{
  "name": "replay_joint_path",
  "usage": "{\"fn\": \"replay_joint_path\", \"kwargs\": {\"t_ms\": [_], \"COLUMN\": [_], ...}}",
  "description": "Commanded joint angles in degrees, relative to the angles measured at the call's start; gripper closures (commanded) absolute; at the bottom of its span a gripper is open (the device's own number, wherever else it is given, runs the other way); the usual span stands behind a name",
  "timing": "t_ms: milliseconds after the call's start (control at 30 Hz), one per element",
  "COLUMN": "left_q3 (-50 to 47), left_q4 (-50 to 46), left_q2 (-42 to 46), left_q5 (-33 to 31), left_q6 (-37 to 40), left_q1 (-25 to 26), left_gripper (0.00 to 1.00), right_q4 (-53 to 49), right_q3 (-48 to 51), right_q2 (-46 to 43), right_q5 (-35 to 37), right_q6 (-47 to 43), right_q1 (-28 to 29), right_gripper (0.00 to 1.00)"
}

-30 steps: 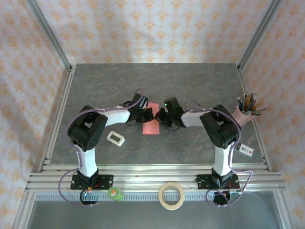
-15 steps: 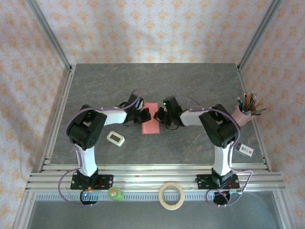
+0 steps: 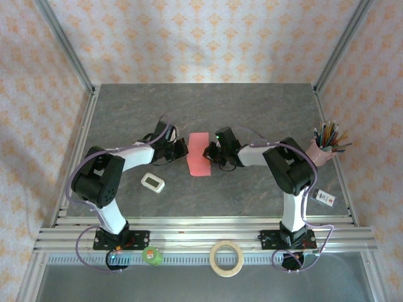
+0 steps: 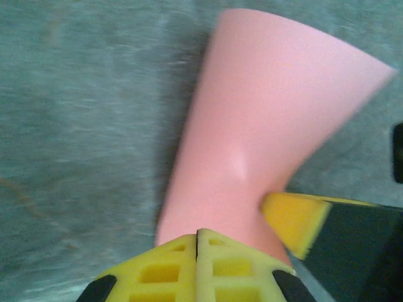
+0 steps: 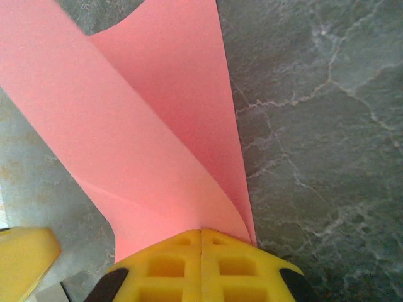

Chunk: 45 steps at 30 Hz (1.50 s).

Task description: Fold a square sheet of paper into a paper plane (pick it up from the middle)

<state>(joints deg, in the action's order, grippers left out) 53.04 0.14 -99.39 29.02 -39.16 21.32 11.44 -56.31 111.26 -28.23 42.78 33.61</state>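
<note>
The square sheet of paper, pink-red, lies bent over itself as a narrow strip in the middle of the table. My left gripper is at its left edge and my right gripper at its right edge. In the left wrist view the yellow pads are shut, and the paper passes beneath them and flares beyond. The right gripper's fingertip touches it there. In the right wrist view my gripper is shut on the curled double layer of paper.
A small white rounded gadget lies left of the paper. A pink cup of pens stands at the right edge, with a small tag in front of it. A tape roll and a green object sit on the near rail.
My left gripper and arm have drawn back to the left, from over the paper to its left edge. The right gripper has stayed put on the paper.
</note>
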Motion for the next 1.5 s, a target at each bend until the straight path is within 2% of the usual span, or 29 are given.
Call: {"fn": "replay_joint_path", "kwargs": {"t_ms": [0,267,400,633,733,900,1000,1200,1467], "left_q3": [2.33,6.05,3.63,-0.98,-0.29,-0.10,-0.12,3.12,8.40], "left_q4": [3.70,7.79,9.88,8.46,6.15,9.24,12.62,14.13,11.55], "left_q2": [-1.89,-9.63,-11.61,-11.39,-10.40,-5.19,-4.10,-8.62,-15.48], "left_q5": [2.98,4.19,4.25,3.46,2.30,5.23,6.58,7.20,4.74], "left_q6": [-1.23,-3.75,-4.13,-3.63,-1.79,-3.29,-4.63,-5.48,-4.66], "left_q1": [2.05,1.95,-0.62,-7.67,-8.90,-8.21,-5.75,-0.70,-2.57], "left_gripper": [1.00,1.00,1.00,1.00,1.00,1.00,1.00,1.00,1.00], "right_q4": [-14.82,-16.08,-17.98,-20.01,-20.12,-19.78,-19.65,-20.06,-21.48], "right_q3": [4.39,3.78,3.50,3.59,3.44,3.44,3.39,3.14,2.92], "right_q2": [6.02,6.78,7.63,8.00,7.99,8.11,8.22,8.42,8.64], "right_q5": [7.93,8.08,9.04,10.70,10.63,10.12,10.12,10.29,11.78], "right_q6": [-1.75,-3.13,-4.79,-6.68,-6.99,-6.78,-6.83,-6.95,-7.69], "right_q1": [-0.28,-0.23,-0.29,-0.64,-0.70,-0.68,-0.71,-0.72,-0.72], "right_gripper": [1.00,1.00,1.00,1.00,1.00,1.00,1.00,1.00,1.00]}}
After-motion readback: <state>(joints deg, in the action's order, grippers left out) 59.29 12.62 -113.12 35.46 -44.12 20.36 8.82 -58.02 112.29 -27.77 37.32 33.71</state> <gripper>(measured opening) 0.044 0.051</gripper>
